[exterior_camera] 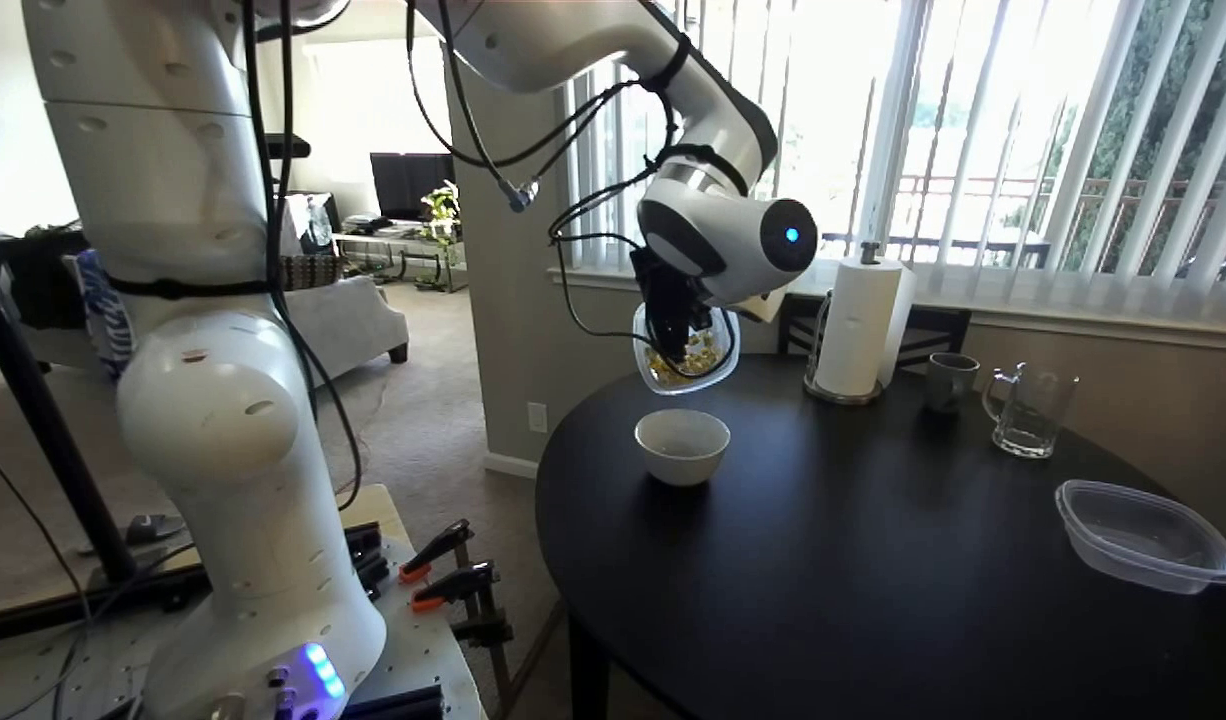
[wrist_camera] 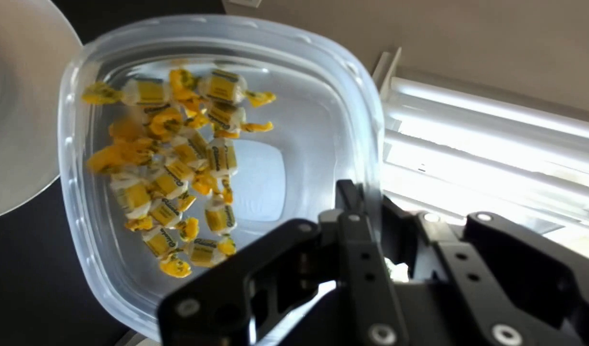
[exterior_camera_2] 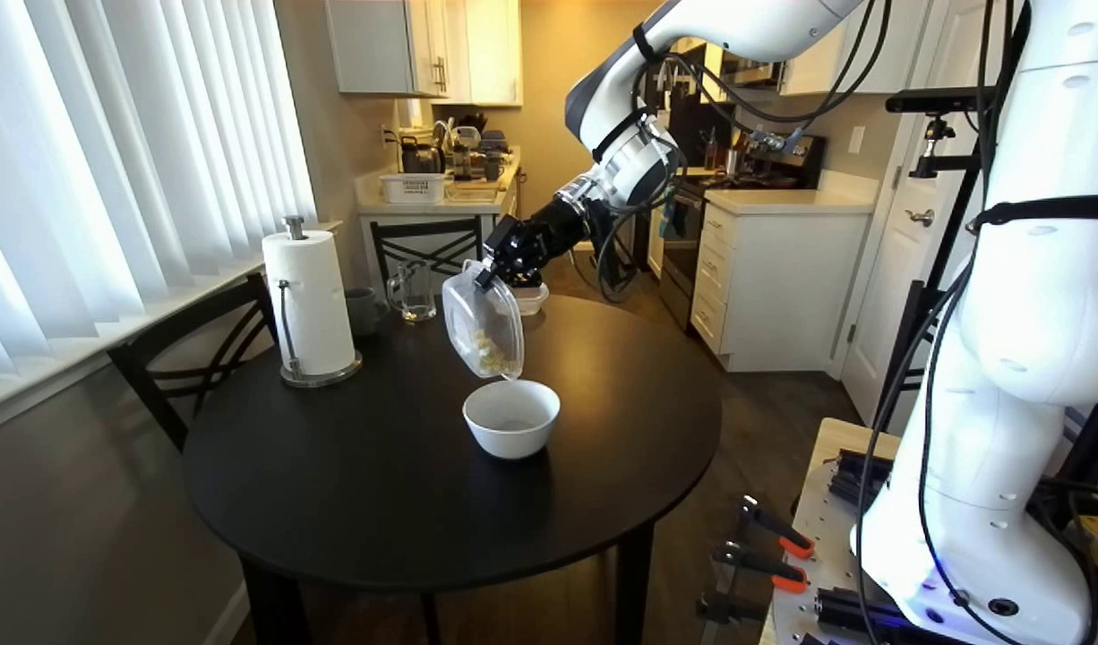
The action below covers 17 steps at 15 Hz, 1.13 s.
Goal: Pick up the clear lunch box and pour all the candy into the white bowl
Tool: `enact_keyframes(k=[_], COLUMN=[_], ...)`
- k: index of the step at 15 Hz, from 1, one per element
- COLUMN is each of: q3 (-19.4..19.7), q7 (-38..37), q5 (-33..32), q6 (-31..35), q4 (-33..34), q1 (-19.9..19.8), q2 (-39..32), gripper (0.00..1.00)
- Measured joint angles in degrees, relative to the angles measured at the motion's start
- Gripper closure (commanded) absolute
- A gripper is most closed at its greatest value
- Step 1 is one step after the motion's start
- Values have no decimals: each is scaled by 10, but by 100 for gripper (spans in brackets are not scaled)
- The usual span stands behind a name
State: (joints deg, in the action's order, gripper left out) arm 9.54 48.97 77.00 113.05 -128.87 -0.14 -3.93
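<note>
Jaws gripping tilted lunch box (wrist_camera: 304, 139), candy (wrist_camera: 170, 179) inside, bowl (exterior_camera_2: 511, 437) below

Daylight glares through the blinds (wrist_camera: 491, 168), blown out to white.

A paper towel roll (exterior_camera: 855, 330) stood upright on the dark tabletop (exterior_camera: 823, 560), near a grey mug (exterior_camera: 950, 383) and a glass mug (exterior_camera: 1035, 412); a wide clear container (exterior_camera: 1133, 565) rested by the edge. Vertical blinds (exterior_camera_2: 155, 161) hung at the window (exterior_camera: 823, 100).
</note>
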Motion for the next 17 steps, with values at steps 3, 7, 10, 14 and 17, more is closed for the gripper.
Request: enact_keyframes(k=[3, 7, 10, 14, 17], q3=[1, 0, 0, 0, 1], q7=[31, 54, 67, 87, 94], q5=[2, 2, 2, 2, 2], q6=[-105, -199, -234, -267, -285], q4=[14, 27, 34, 39, 41], q1=[-38, -64, -67, -70, -77], q2=[-29, -74, -100, -119, -129], gripper=[96, 96, 96, 96, 96])
